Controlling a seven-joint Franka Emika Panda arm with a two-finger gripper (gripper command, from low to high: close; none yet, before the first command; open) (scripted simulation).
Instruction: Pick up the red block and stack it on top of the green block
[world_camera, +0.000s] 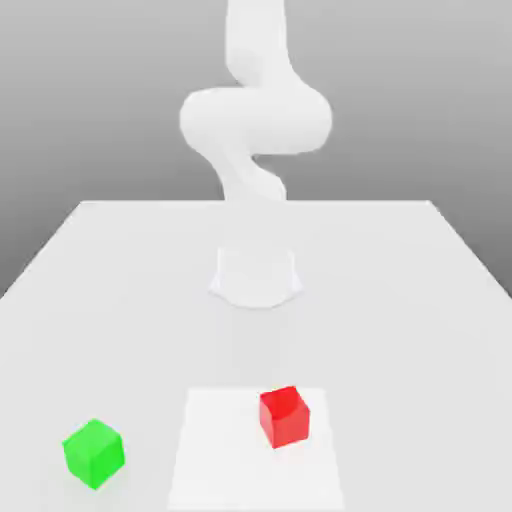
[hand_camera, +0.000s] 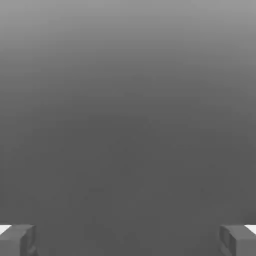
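Grey backdrop rises behind a broad, pale table (world_camera: 120, 330), and a whiter square (world_camera: 230, 470) lies on the tabletop, my landmark for everything else. The red block (world_camera: 285, 417) sits on that square, in the half toward the exterior view's right and closer to the edge that faces my base (world_camera: 256, 278). My base stands beyond that edge, so from it the block lies outward across the table, slightly toward the exterior view's right. From my gripper (hand_camera: 128, 240) itself I can't fix the bearing: between my spread fingers I see plain grey, so I judge I'm not aimed at the square at all. I'm pinching nothing, and I would need to turn down toward the square and come over its red-block side before closing.

As for how the block points, it's a cube, so I find no long axis to follow. Its sides sit askew to the square's edges, and I'd want my wrist turned to meet two opposite faces; closing across corners could twist it. The green block (world_camera: 94, 454) lies off the square, well toward the exterior view's left, turned cornerwise as well. Stacking hasn't begun; the carry would run from the square out to that side, and the red block would want squaring up before release.
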